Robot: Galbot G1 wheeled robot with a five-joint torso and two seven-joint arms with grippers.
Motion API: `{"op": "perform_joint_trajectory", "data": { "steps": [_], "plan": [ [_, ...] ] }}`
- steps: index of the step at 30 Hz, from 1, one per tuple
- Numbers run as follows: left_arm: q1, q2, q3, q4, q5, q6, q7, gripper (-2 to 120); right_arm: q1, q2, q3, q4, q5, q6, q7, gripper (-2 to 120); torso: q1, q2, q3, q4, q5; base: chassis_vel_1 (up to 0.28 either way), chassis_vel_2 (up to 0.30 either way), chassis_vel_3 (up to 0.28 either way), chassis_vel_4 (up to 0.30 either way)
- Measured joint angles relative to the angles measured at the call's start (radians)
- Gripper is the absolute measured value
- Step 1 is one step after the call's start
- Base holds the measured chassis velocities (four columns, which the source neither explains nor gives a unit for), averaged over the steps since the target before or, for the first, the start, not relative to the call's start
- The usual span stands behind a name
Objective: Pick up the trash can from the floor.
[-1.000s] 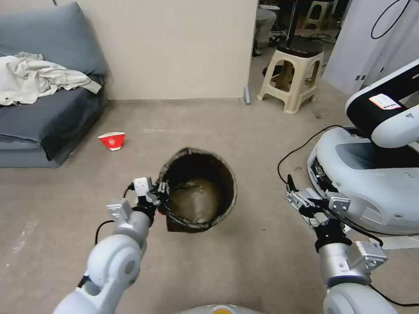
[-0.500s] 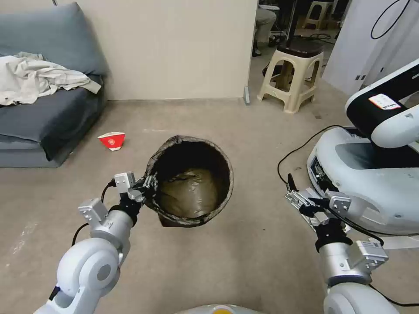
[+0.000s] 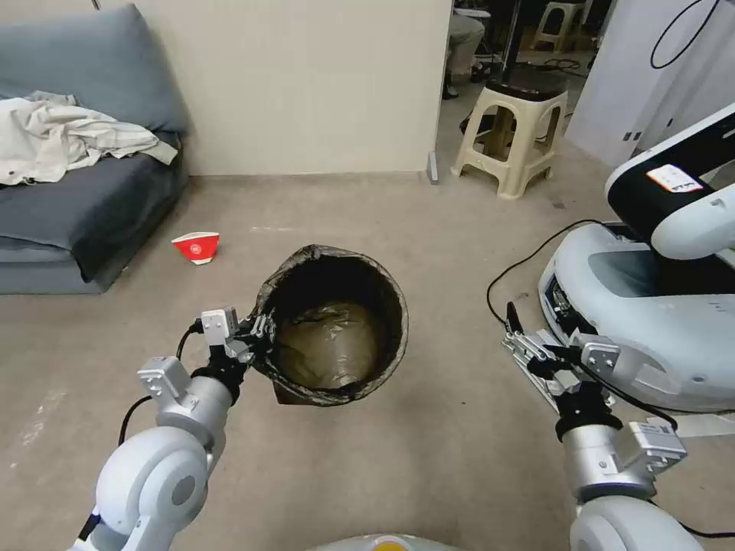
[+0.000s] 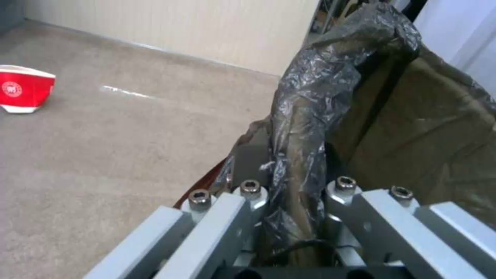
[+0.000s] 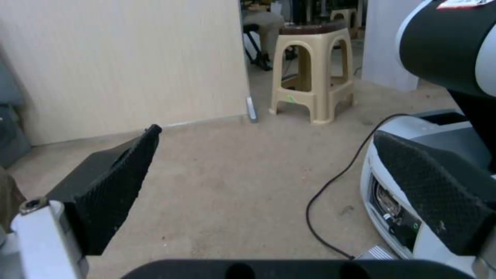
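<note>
The trash can, lined with a crinkly dark bag, is in the middle of the head view, tilted with its open mouth facing up at me. My left gripper is shut on its left rim. In the left wrist view the bagged rim runs up from between the closed fingers of my left gripper. A dark shadow lies on the floor under the can's near edge; its base is hidden. My right gripper hangs open to the right, well apart from the can, its black pads spread wide.
A red-and-white paper cup lies on its side to the left. A grey sofa with a pale cloth stands at far left. A beige stool is by the doorway. Another robot's white base and a black cable crowd the right.
My left arm has drawn back to the left with the trash can in its grip, and the can sits higher and more to the left. The right arm has stayed put.
</note>
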Motion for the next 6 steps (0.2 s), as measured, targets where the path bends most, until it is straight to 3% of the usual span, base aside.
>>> {"op": "perform_joint_trajectory", "data": {
  "steps": [6],
  "plan": [
    [0.010,-0.002,0.000,-0.005,0.005,-0.002,0.004,6,-0.001,0.000,0.001,0.002,0.000,0.000,0.001,100,0.000,0.000,0.000,0.0000,0.0000,0.000,0.000,0.000,0.000]
  ]
}}
